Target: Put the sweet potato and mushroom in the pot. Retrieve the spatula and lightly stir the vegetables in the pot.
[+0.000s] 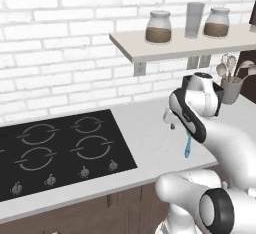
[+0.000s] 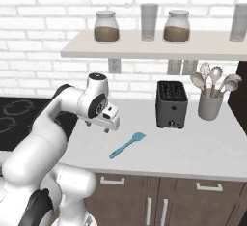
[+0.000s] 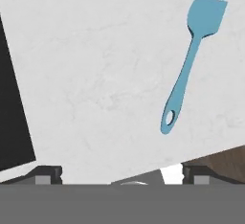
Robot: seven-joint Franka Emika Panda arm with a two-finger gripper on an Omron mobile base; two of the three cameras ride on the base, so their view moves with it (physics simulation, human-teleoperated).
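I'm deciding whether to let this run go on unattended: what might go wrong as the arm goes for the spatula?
The spatula lies flat on the counter, so the fingers may scrape or push it. The gripper hangs well to one side of it. Its handle end sits near the counter's front edge, so a nudge might knock it off.

Toaster (image 2: 171, 104), utensil crock (image 2: 210, 105), probably jars (image 2: 106, 27).

White arm bent forward, wrist angled downward, gripper (image 2: 97, 126) empty, fingers spread apart
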